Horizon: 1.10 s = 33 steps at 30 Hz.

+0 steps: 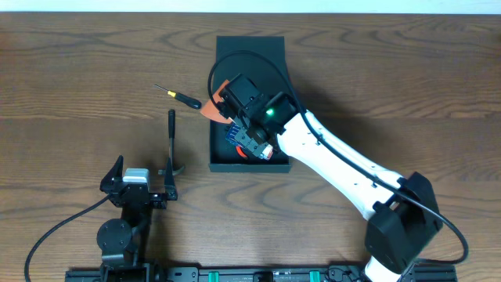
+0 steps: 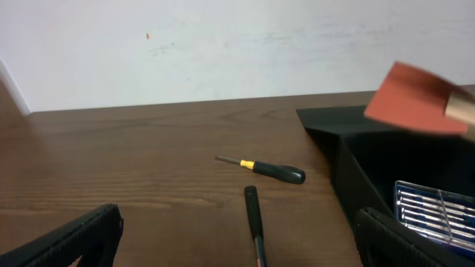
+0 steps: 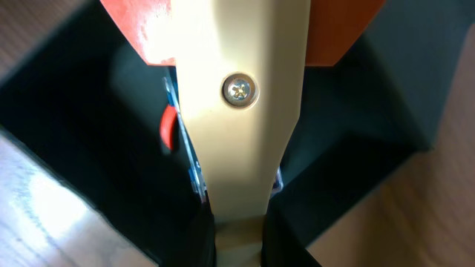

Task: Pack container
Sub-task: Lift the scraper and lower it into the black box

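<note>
Container [image 1: 270,45]: mid surface, lid flap open on the far side; a bit case [image 2: 438,211] lies inside.
Handling: prob. rigid, matte, not slippery, fairly light; best taken by a side wall/rim, since the flap would swing on its hinge.
R gripper [image 3: 237,237]: closed tight on the beige handle of a scraper [image 3: 241,111], right over the container's opening w/ the orange blade past its left wall.
L gripper [image 1: 143,164]: jaws wide, nothing held, well apart to the container's left-front.
Loose: screwdriver [image 1: 182,96] and black tool [image 1: 171,145] on the surface, left of the container.
</note>
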Motion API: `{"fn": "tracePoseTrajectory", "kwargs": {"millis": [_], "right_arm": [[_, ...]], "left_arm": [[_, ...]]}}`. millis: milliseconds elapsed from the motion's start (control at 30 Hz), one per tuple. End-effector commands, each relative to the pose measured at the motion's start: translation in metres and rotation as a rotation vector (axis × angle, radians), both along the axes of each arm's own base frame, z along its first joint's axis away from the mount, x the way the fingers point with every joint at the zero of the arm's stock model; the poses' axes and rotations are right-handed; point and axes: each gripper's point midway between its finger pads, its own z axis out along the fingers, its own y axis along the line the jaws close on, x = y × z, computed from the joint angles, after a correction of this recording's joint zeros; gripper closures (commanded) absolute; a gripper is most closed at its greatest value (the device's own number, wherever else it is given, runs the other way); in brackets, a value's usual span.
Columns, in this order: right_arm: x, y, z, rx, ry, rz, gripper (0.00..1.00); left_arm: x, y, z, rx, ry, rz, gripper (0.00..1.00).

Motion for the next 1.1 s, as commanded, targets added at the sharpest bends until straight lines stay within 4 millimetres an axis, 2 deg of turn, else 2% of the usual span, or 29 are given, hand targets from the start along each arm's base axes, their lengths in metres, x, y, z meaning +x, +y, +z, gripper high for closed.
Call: {"fn": "tracePoseTrajectory", "kwargs": {"millis": [0, 167, 533, 1000, 1067], "right_arm": [[-0.004, -0.007, -0.028, -0.037, 0.051, -0.032, 0.99], [-0.005, -0.008, -0.046, -0.051, 0.074, -0.055, 0.99], [-0.002, -0.017, -0.071, -0.069, 0.116, -0.151, 0.99], [-0.004, -0.022, -0.074, -0.060, 0.135, -0.254, 0.99], [-0.005, -0.023, -0.074, -0.062, 0.136, -0.254, 0.85]], "left_arm": [[-0.001, 0.000, -0.016, 0.010, 0.047, -0.003, 0.02], [-0.001, 0.000, -0.016, 0.010, 0.047, -0.003, 0.02], [-0.001, 0.000, -0.016, 0.010, 0.047, -0.003, 0.01], [-0.001, 0.000, -0.016, 0.010, 0.047, -0.003, 0.02], [-0.001, 0.000, -0.016, 0.010, 0.047, -0.003, 0.02]]}}
